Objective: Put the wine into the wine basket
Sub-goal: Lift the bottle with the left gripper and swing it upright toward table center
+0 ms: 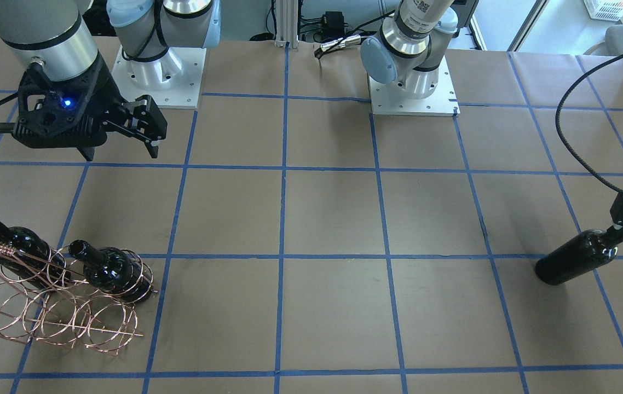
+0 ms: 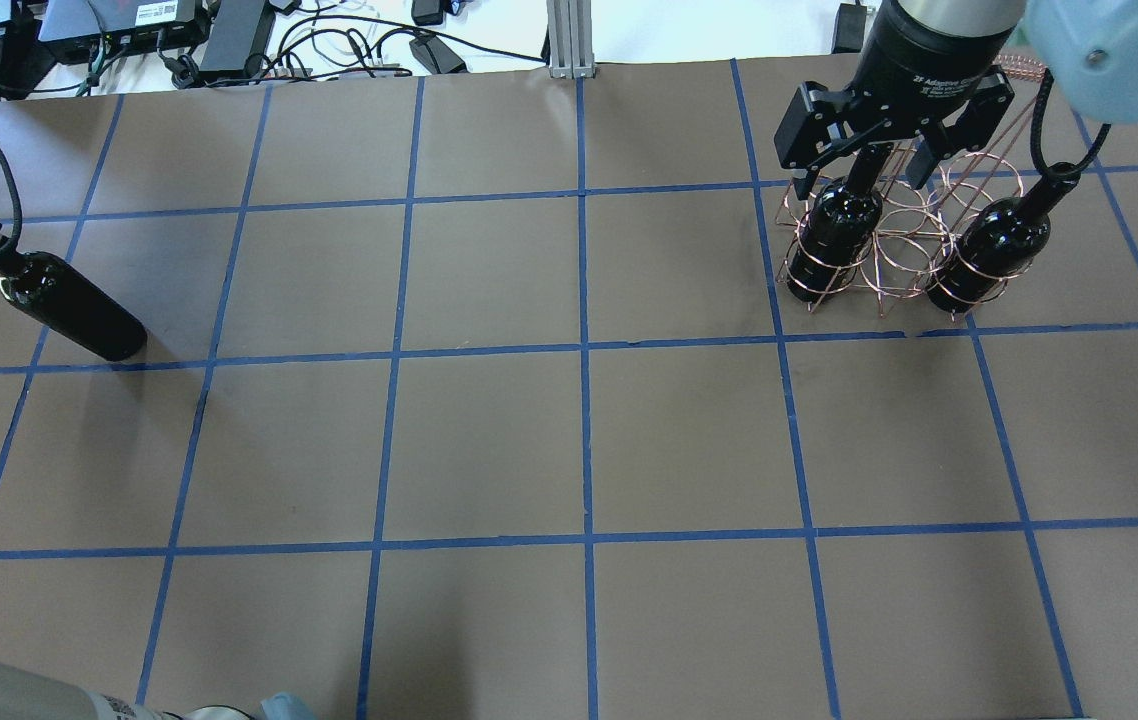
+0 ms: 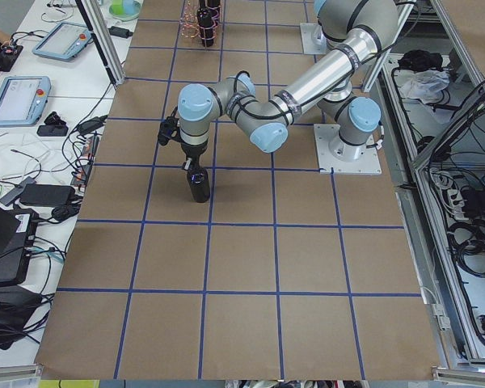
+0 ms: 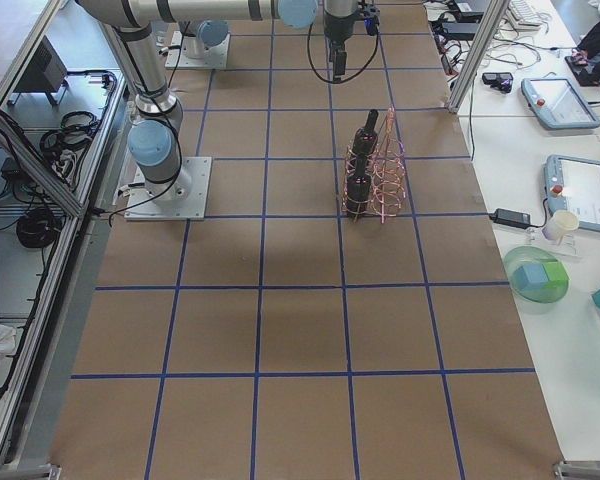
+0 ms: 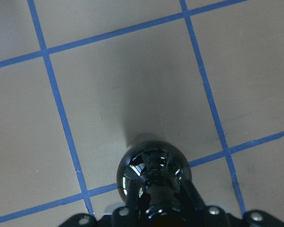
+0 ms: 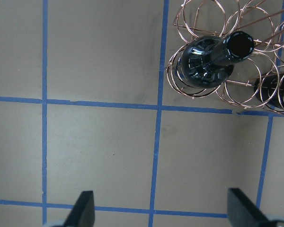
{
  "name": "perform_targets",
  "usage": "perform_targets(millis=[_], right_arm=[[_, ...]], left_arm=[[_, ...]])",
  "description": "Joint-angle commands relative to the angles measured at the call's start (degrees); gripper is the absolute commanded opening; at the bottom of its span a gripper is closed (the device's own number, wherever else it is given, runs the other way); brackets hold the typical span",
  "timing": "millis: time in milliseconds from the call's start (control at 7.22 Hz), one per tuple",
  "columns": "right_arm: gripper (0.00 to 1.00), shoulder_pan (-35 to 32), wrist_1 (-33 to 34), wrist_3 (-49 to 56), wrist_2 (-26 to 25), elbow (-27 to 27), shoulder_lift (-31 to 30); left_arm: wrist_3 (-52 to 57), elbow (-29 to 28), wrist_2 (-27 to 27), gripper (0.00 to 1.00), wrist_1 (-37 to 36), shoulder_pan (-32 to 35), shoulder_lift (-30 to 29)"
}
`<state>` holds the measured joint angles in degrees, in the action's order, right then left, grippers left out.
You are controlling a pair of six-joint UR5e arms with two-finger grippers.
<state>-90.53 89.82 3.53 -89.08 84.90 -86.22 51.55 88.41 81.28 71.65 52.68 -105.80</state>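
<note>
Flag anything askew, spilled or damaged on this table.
Nothing stands out. Two bottles stand upright in the wine basket; the third bottle stands upright across the table, its neck in the left gripper. No spill or damage shows.

Brown paper-covered table (image 2: 489,440) with blue tape grid (image 2: 584,346), white side bench (image 4: 570,360).
</note>
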Motion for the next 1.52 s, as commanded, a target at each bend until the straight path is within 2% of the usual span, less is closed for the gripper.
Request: perform_targets(millis=[0,277,415,554,969,1108,1385], right_arm=[[1.0,0.09,0.0,1.39,-0.04,0.0,0.0],[1.0,0.09,-0.18,1.39,-0.13,0.0,0.0],[1.0,0.0,-0.18,1.39,-0.13,0.0,0.0],[1.0,0.0,-0.18,1.3,-0.13,0.0,0.0],[1.0,0.09,-0.18,1.3,-0.21,0.0,0.0],[1.0,0.09,-0.18,1.21,-0.22,0.0,0.0],[1.0,0.09,-0.18,1.3,-0.22,0.09,0.0]], left_arm=[[-7.45,-1.12,2.38,0.19,4.08,1.11,3.56],[-16.95,-1.04,4.14,0.19,8.31,6.0,8.31],[-24.92,-0.69,9.9,0.19,8.59,12.82,10.68],[-32.23,0.01,10.39,0.19,9.03,19.24,12.62],[-56.31,5.7,9.6,0.19,12.29,30.35,17.46],[-64.47,8.42,9.78,0.19,12.29,34.03,18.52],[-80.04,10.03,10.39,0.19,12.2,43.78,18.27]])
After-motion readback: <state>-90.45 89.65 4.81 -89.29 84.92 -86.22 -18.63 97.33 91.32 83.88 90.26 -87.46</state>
